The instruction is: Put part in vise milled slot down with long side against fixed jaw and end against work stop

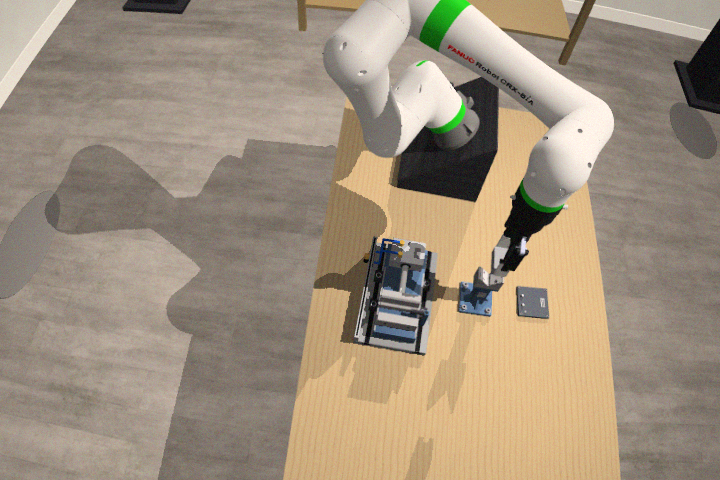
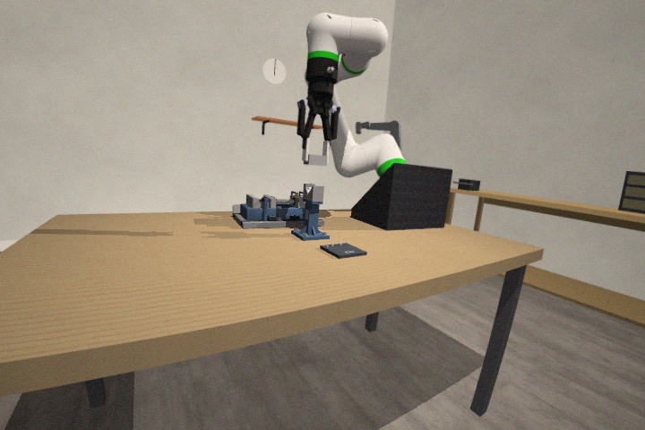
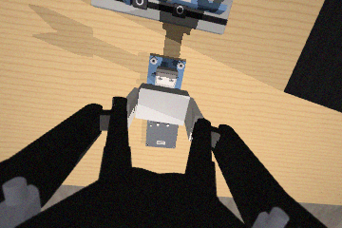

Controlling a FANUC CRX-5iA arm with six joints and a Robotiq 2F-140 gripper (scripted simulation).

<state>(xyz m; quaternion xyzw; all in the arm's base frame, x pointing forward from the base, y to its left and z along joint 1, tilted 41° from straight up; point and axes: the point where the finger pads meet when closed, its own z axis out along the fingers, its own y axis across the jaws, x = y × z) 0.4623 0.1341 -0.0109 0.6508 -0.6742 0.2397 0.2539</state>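
- Grey metal, the part (image 3: 161, 105) is hanging between our black fingers; the gripper (image 2: 316, 150) is standing partly closed, clamped on the part's two ends, high above the table (image 2: 130, 263).
- We are carrying it roughly above the V-block (image 2: 310, 212); the infeed plate (image 2: 343, 250) is lying bare just beside that; the vise (image 2: 262, 209) is waiting further on, well apart from the part.
- We are not seeing the slot from the wrist view, so we cannot tell which face is pointing down; if we are lowering it straight into the vise with the slot up, the part is ending wrong way round; a regrasp at the V-block may be called for.
- We are holding only by the ends; a quick swing or a knock on the V-block's top could be twisting the part in the pads or dropping it.
- At the vise, coming in skewed could be leaving the long side off the fixed jaw, or the end short of the stop.
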